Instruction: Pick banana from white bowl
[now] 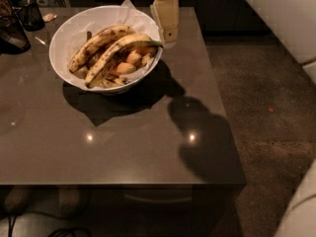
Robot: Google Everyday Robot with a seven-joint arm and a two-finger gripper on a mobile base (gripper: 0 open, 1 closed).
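Observation:
The white bowl (64,33) stands on the far left part of the grey table (123,147). In it the banana (118,51), long, yellow and brown-speckled, lies diagonally with one end at the bowl's right rim. A shorter, browner banana (96,44) lies beside it to the left. My gripper (168,36), cream-coloured, hangs down from the top edge just right of the bowl's rim, close to the banana's right end and not touching it.
Orange fruit pieces (126,65) and white paper (136,16) are in the bowl. Dark objects (12,31) and a dark bottle (32,14) stand at the table's far left. Bare floor lies to the right of the table edge.

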